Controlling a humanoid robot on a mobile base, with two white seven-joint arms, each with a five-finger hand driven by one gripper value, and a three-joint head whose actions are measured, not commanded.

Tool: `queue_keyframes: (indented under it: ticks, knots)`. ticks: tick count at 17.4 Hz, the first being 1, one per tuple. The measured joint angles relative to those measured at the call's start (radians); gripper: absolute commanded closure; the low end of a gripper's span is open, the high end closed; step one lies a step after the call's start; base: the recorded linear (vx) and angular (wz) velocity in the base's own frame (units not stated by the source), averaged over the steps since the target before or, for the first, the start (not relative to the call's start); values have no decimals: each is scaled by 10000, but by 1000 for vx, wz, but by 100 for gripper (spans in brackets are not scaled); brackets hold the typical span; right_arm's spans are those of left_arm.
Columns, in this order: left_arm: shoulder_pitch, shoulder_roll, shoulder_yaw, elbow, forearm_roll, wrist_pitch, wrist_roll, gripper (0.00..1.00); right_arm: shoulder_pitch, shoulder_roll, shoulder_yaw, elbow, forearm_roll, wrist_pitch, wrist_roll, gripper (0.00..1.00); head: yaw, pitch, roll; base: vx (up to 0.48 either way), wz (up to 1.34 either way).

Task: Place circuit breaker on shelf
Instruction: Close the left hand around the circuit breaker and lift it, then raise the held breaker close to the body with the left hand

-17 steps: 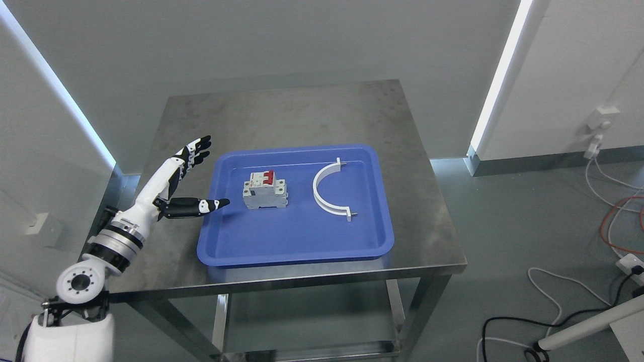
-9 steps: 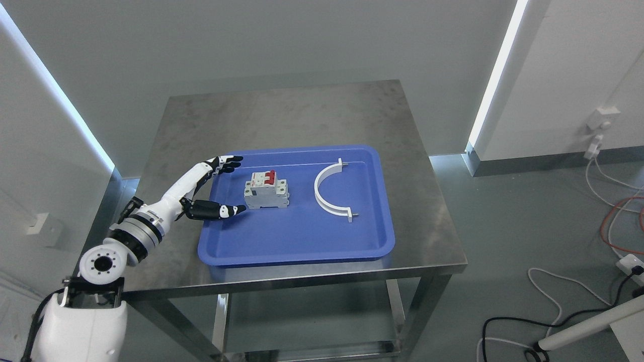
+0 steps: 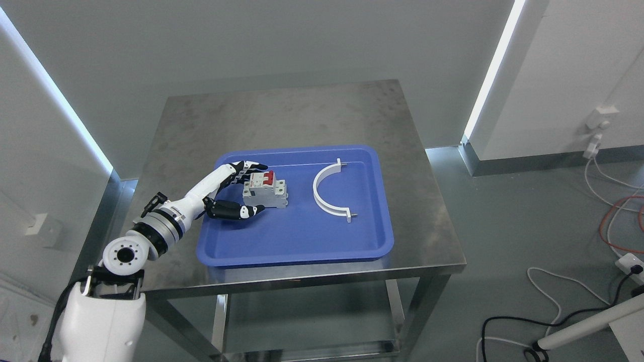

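A grey circuit breaker (image 3: 271, 195) with red switches stands in the left part of a blue tray (image 3: 297, 255) on a steel table (image 3: 302, 110). My left hand (image 3: 257, 187) reaches in from the lower left over the tray's left rim. It is open and brackets the breaker's left end: the fingers (image 3: 249, 167) lie along its far top edge and the thumb (image 3: 241, 211) along its near bottom edge. Whether they press on it I cannot tell. The breaker rests on the tray floor.
A white half-ring bracket (image 3: 327, 193) lies in the tray to the right of the breaker. Under the tabletop a lower steel shelf (image 3: 302, 348) shows. Cables (image 3: 553, 306) and a white pole (image 3: 588, 327) lie on the floor at the right.
My left hand has moved right and forward from outside the tray's left rim until its fingers and thumb straddle the breaker. The breaker and bracket have not moved.
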State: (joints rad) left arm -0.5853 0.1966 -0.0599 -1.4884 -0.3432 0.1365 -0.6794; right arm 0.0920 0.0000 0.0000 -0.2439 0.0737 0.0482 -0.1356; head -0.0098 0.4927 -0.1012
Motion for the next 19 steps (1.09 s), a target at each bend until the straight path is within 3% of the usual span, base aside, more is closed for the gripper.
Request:
queue_keyframes:
  ticks: [5, 6, 8, 10, 16, 19]
  knots:
    - [-181, -146, -157, 105, -58, 44, -381, 58, 0, 0, 0, 0, 0, 0, 2, 0, 0, 0, 0, 0, 0]
    - [-191, -168, -185, 121, -71, 15, -444, 62, 0, 0, 0, 0, 0, 0, 3, 0, 0, 0, 0, 0, 0]
    - [-191, -211, -209, 190, -147, -186, -530, 80, 0, 0, 0, 0, 0, 0, 29, 0, 0, 0, 0, 0, 0]
    - [-191, -284, -113, 314, -240, -728, -569, 89, 0, 0, 0, 0, 0, 0, 40, 0, 0, 0, 0, 0, 0]
    - [-745, -950, 1081, 703, -169, -2389, -101, 87, -1, 0, 0, 0, 0, 0, 14, 0, 0, 0, 0, 1, -3]
    - [-1035, -1224, 1811, 797, 622, -3690, 1573, 84, 1, 0, 0, 0, 0, 0, 5, 0, 0, 0, 0, 0, 0]
